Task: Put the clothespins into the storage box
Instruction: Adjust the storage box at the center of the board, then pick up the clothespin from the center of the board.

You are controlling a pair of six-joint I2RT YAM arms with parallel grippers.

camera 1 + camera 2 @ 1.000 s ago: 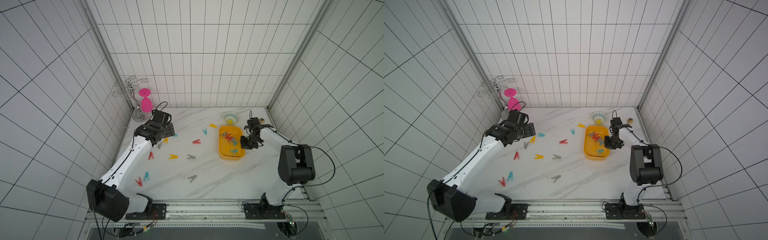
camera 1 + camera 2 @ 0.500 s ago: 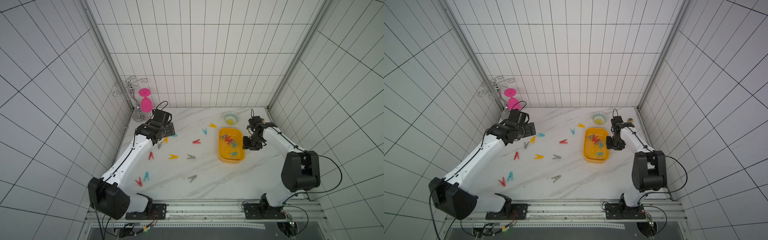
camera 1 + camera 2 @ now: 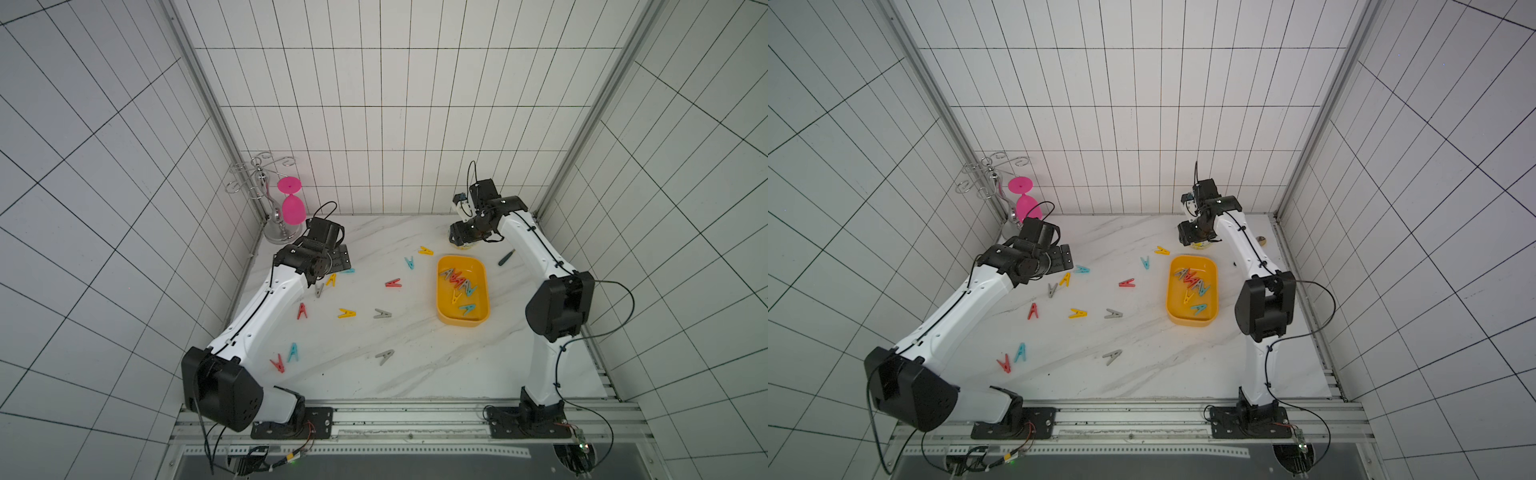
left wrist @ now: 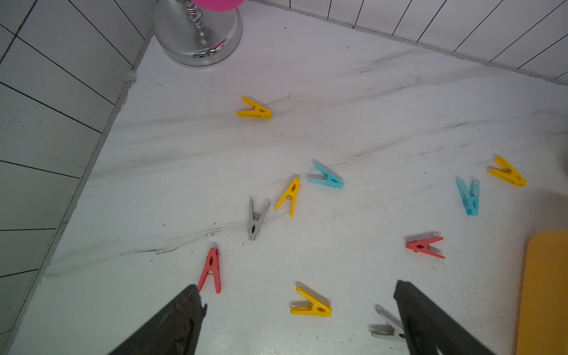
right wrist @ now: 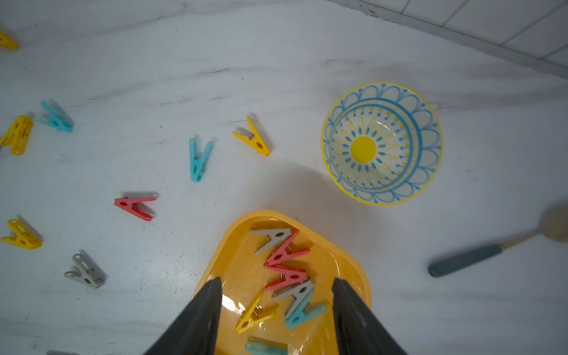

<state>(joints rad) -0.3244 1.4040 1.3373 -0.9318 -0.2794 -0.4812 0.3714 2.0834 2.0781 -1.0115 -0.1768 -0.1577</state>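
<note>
Both grippers were empty — the left gripper (image 4: 296,285) spread wide above loose clothespins (image 4: 325,179) toward the counter's (image 3: 415,374) back-left corner, the right gripper (image 5: 276,279), fingers apart, over the storage box (image 3: 448,307) near the right edge, several clips inside. A grey clip (image 4: 256,219) and a yellow clip (image 4: 290,196) lay nearly touching, so wide fingers might shove one aside — or the right arm (image 3: 528,241) might clip the bowl (image 5: 382,201) beside the box.

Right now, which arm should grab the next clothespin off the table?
Right. The left claw, open, hangs over the loose clothespins, a yellow clothespin framed between its fingers. But the right claw, empty, is already opening and on the move by the storage box.
</note>
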